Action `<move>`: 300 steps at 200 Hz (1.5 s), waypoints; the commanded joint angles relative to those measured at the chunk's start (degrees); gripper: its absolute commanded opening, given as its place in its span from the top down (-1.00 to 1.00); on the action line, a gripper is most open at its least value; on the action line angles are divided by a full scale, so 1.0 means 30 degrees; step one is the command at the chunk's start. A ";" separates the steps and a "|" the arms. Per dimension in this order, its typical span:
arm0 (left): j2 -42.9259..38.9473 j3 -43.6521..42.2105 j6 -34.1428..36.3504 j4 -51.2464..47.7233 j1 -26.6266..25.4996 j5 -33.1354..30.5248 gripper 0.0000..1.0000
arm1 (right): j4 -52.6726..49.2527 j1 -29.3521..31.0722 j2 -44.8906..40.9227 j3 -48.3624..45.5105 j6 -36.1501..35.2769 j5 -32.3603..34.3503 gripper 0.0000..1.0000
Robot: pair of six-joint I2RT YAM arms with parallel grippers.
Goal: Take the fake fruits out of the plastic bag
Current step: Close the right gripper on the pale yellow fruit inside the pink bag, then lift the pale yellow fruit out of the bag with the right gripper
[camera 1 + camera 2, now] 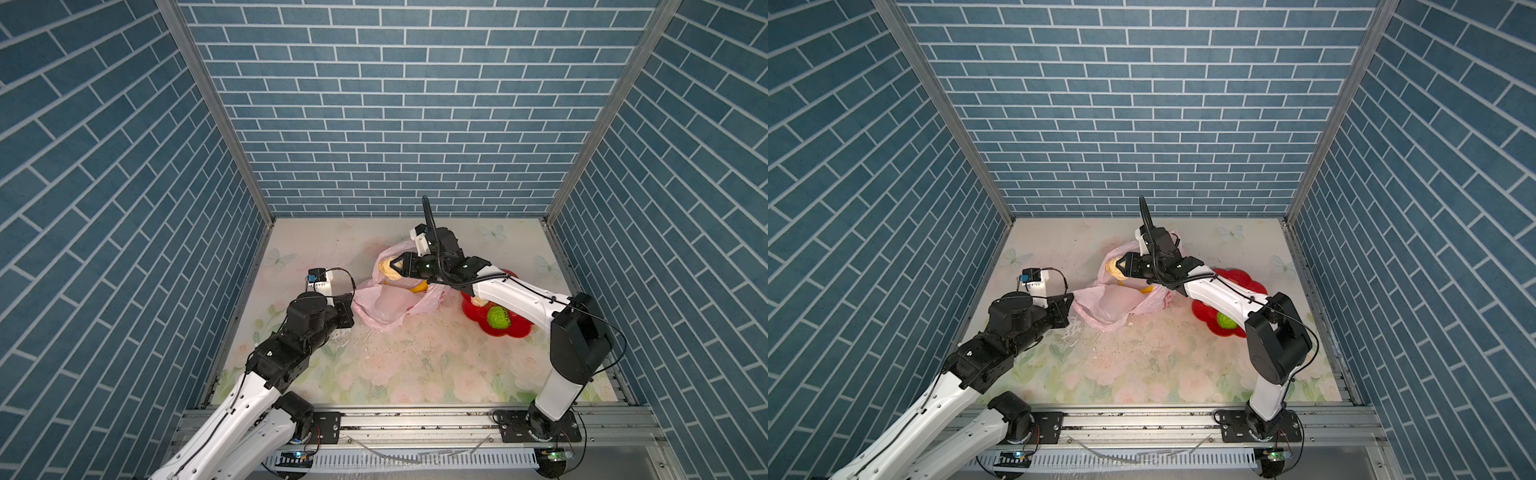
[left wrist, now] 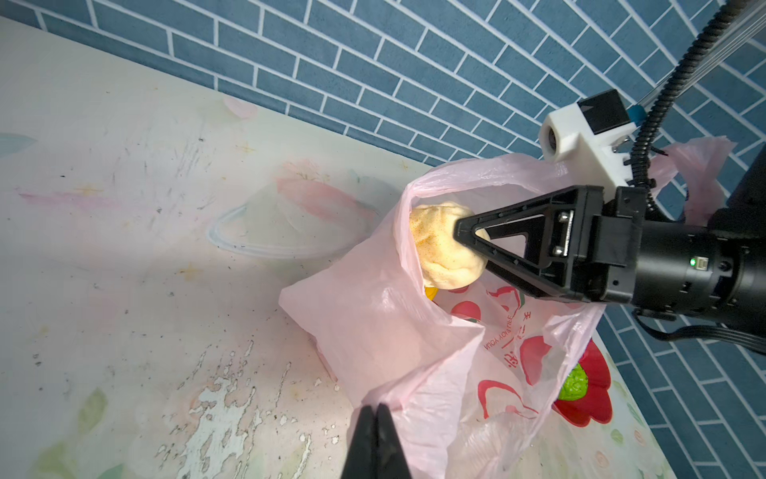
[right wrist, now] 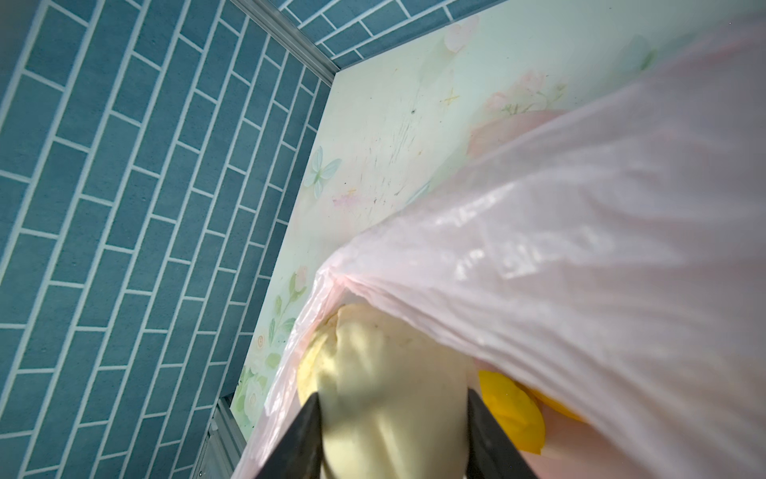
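On the floral table (image 1: 415,374), top view read as a dial:
- Right arm: base at 5 o'clock, elbow high, forearm slanting toward 10 o'clock across the plate.
- Left arm: from 7 o'clock, low, reaching toward centre.
- plastic bag (image 1: 382,305): crumpled just past centre toward 12, mouth raised.
- red plate (image 1: 511,330): at the bag's 3 o'clock.
- right gripper (image 1: 394,268): inside the bag mouth, jaws half-spread, pinching the beige lumpy piece (image 2: 439,249).
- left gripper (image 2: 376,408): jaws pressed together on the bag's 9 o'clock edge.
- banana (image 3: 510,410): inside the bag, beside the lump.
- green ball (image 1: 498,318): on the plate.
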 commanded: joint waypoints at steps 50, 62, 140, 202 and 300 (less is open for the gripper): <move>0.0381 0.1095 0.0888 -0.1865 -0.0063 -0.2426 0.95 | 0.1710 -0.0358 -0.1191 0.0307 0.0033 -0.1306 1.00; 0.0365 0.1069 0.0909 -0.1901 -0.0045 -0.2624 0.95 | 0.2123 -0.0540 -0.1653 -0.0057 0.0264 -0.1559 1.00; 0.0266 0.0863 0.0724 -0.1987 -0.0051 -0.3198 0.95 | 0.3870 -0.1871 -0.4099 -0.1957 0.1428 -0.2658 1.00; -0.0397 0.1267 0.0761 -0.2547 -0.0065 -0.3479 0.95 | 0.6078 -0.2110 -0.3074 -0.1878 0.2707 -0.3582 1.00; -0.1779 0.2786 0.1294 -0.4736 -0.0065 -0.4949 0.95 | 0.8155 -0.0366 0.2007 0.3252 0.4876 -0.6276 1.00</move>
